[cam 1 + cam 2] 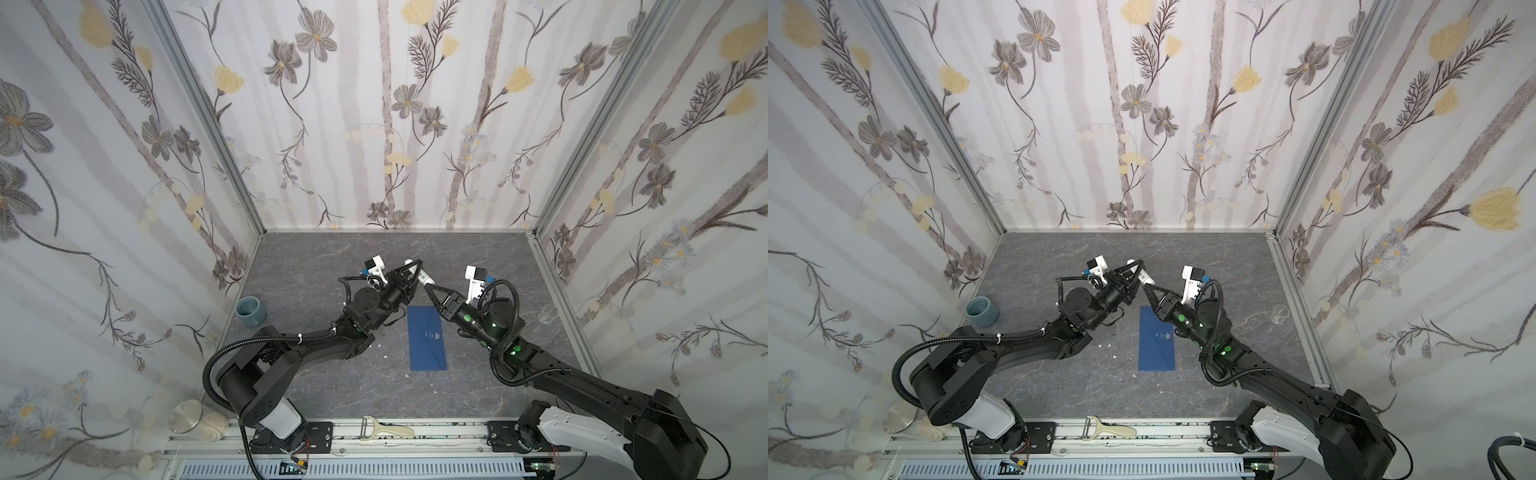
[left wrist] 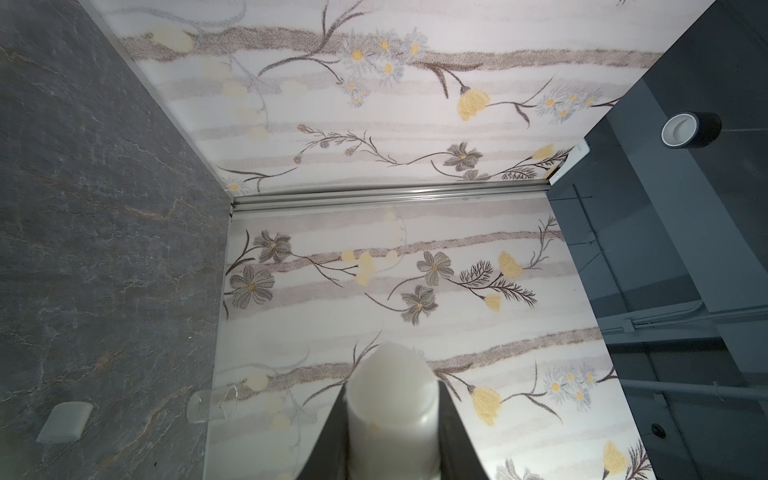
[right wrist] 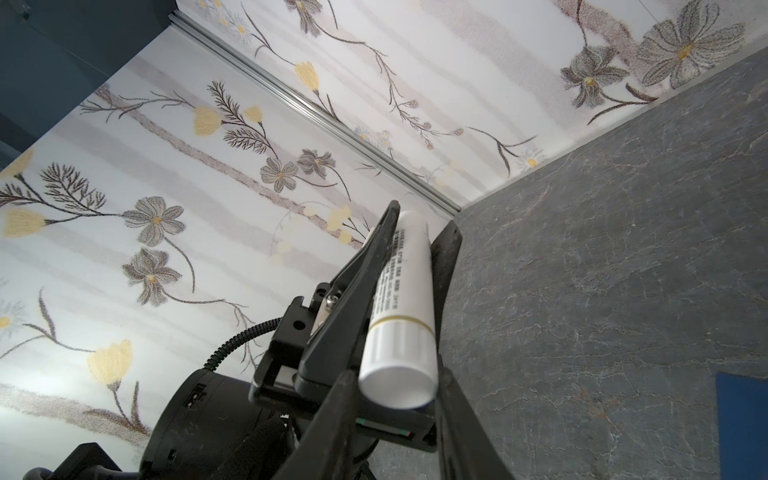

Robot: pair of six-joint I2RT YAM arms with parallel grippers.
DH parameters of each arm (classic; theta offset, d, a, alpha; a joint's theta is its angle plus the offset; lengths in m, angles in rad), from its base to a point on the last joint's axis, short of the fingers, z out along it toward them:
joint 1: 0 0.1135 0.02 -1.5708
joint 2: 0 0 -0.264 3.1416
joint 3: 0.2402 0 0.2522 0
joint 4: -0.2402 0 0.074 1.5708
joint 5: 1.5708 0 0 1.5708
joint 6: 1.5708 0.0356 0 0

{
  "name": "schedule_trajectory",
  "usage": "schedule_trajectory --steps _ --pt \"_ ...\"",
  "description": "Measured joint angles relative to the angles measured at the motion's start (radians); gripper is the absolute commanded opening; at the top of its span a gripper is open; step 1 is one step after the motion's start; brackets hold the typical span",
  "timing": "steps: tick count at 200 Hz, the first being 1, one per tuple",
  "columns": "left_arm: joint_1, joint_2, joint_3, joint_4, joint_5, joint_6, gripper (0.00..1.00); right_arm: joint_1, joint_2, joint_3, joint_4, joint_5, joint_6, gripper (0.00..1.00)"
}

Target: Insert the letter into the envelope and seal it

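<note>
Jaws of the left gripper (image 1: 414, 263) are clamped on the glue stick (image 3: 399, 307); those of the right gripper (image 3: 397, 386) are closed around its ribbed end. Sealing is judged to be in hand, and a steady twist or pull is called for next. The envelope (image 1: 427, 338) is laid flat on the grey marbled tabletop (image 1: 374, 386); the letter is not seen. Flowered walls (image 1: 374, 124) enclose it.

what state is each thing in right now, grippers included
dark navy blue paper envelope: flat on the grey table, flap folded down
white cylindrical glue stick: off the table, between both grippers
left gripper: shut on the glue stick
right gripper: shut on the stick's other end
blue-grey ceramic cup: upright
clear glass beaker: upright
</note>
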Motion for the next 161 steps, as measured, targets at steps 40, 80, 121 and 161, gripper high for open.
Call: schedule_trajectory --steps 40,80,121,161 --pt "0.000 -0.001 -0.009 0.007 -0.002 0.004 0.00 -0.001 0.000 0.008 -0.023 0.002 0.002 0.39" --pt "0.000 -0.001 -0.013 0.007 -0.001 0.005 0.00 -0.001 -0.002 0.016 -0.029 0.019 -0.008 0.31" --pt "0.000 -0.002 -0.013 0.011 -0.008 0.005 0.00 -0.001 0.005 0.031 -0.050 0.023 -0.016 0.22" --pt "0.001 -0.004 -0.016 0.008 -0.016 0.005 0.00 -0.001 0.008 0.053 -0.091 0.027 -0.033 0.18"
